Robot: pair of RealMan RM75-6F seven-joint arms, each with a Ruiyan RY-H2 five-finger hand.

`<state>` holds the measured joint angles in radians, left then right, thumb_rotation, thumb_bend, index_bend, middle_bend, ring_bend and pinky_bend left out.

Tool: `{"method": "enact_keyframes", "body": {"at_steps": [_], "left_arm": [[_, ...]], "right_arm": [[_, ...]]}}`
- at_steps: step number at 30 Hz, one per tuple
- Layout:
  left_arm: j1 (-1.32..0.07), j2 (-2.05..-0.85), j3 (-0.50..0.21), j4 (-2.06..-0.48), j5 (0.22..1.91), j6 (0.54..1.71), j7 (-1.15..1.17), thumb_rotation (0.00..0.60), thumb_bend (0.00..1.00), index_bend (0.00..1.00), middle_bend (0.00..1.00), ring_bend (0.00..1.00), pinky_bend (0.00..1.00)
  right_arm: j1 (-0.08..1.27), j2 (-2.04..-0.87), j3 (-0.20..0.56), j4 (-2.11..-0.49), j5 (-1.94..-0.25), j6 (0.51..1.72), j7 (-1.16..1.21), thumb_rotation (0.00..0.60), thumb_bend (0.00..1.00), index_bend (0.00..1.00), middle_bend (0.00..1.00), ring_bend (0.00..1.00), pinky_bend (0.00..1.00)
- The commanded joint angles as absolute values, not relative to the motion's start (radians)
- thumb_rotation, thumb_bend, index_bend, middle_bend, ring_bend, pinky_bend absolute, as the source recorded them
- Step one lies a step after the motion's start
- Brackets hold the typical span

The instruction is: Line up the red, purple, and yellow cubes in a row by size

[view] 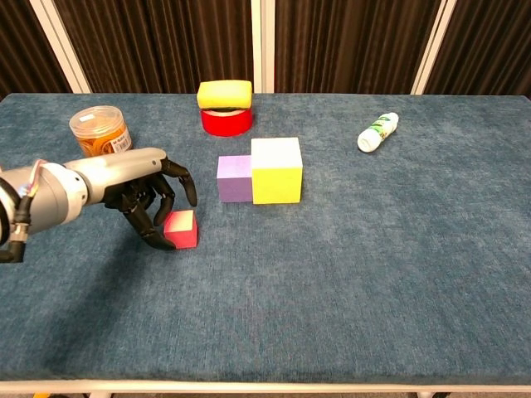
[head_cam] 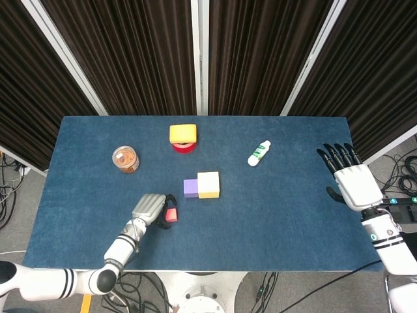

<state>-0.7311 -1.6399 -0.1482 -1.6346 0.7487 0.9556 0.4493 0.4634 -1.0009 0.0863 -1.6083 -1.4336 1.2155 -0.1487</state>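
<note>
Head view: left hand (head_cam: pixel 150 208) at the red cube (head_cam: pixel 171 214), fingers curled about its left side; a firm grip can't be confirmed. Right hand (head_cam: pixel 354 182) spread, empty, well apart.
Chest view: red cube (view: pixel 181 230) lies on the tabletop (view: pixel 373 249) near-left of the touching purple cube (view: pixel 234 178) and yellow cube (view: pixel 276 170).

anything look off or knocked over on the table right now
One thing: the small white bottle lies on its side near the table's far right, away from the cubes. Otherwise the purple cube and yellow cube sit flush together, and nothing looks spilled or damaged.
</note>
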Motion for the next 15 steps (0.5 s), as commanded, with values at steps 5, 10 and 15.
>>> {"method": "enact_keyframes", "body": {"at_steps": [5, 10, 15], "left_arm": [[-0.758, -1.671, -0.166, -1.612, 0.684, 0.973, 0.474, 0.6, 0.05, 0.46, 0.8, 0.87, 0.94], [-0.767, -1.686, -0.165, -1.597, 0.668, 0.99, 0.489, 0.6, 0.08, 0.5, 0.82, 0.89, 0.95], [-0.765, -1.704, -0.165, -1.581, 0.675, 1.008, 0.482, 0.6, 0.1, 0.53, 0.83, 0.9, 0.96]], "right_arm": [[0.45, -0.995, 0.091, -1.603, -1.439, 1.222, -0.128, 0.6, 0.16, 0.0, 0.03, 0.0, 0.0], [0.443, -0.991, 0.095, -1.602, -1.441, 1.222, -0.117, 0.6, 0.16, 0.0, 0.03, 0.0, 0.0], [0.438, -0.991, 0.098, -1.601, -1.441, 1.218, -0.111, 0.6, 0.16, 0.0, 0.03, 0.0, 0.0]]}}
